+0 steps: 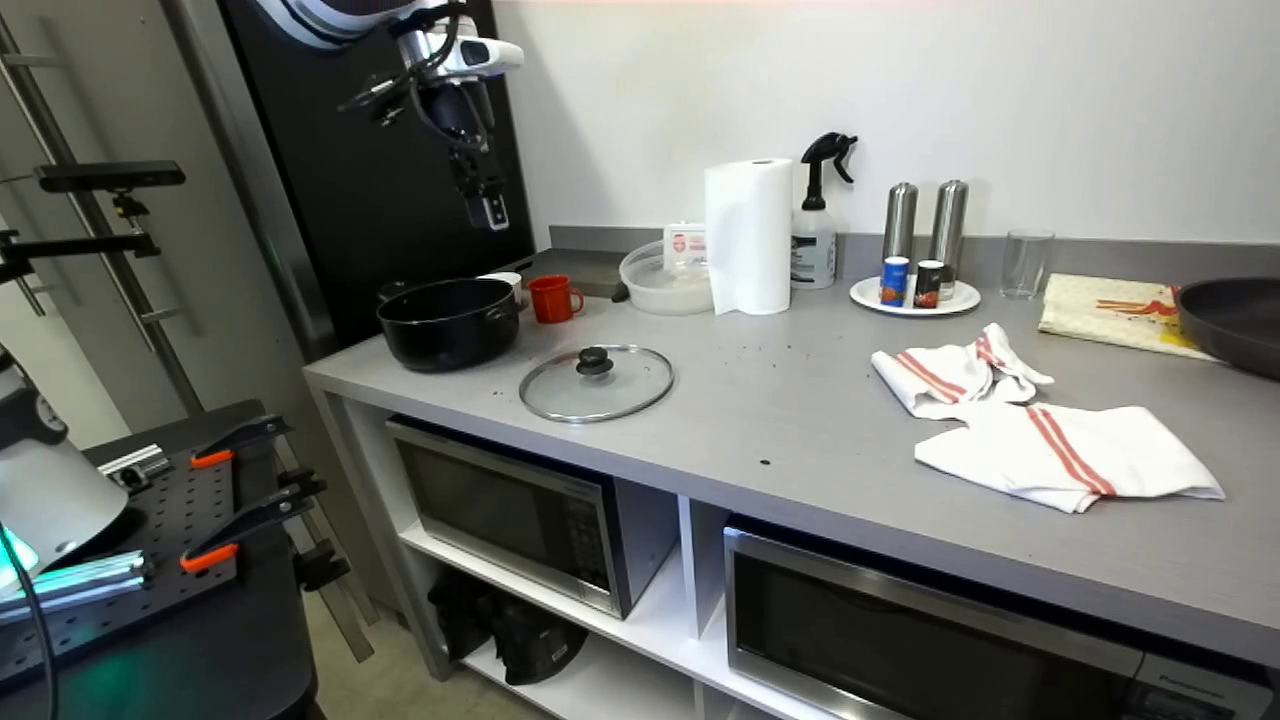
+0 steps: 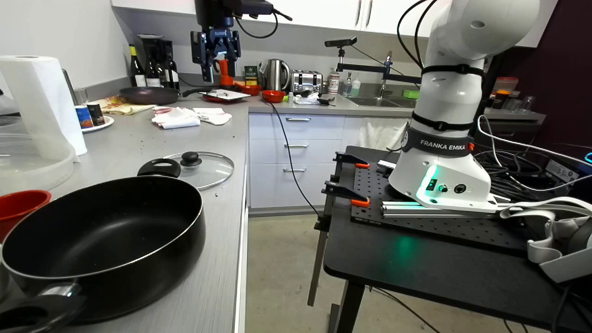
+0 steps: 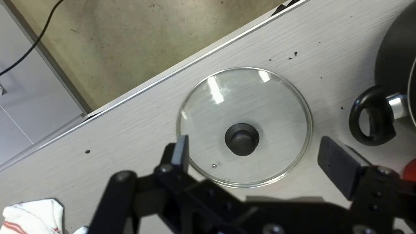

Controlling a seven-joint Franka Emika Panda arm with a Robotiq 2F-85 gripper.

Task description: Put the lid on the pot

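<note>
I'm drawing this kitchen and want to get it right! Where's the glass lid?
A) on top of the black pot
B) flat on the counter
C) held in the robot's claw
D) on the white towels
B: the glass lid lies flat on the counter, apart from the black pot, while the open claw hangs up in the air, holding nothing.

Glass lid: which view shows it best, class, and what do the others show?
The wrist view: the lid is seen from above, large and nearly whole, knob included. Both exterior views show it slantwise; in an exterior view, the pot's handle hides part of its edge.
</note>
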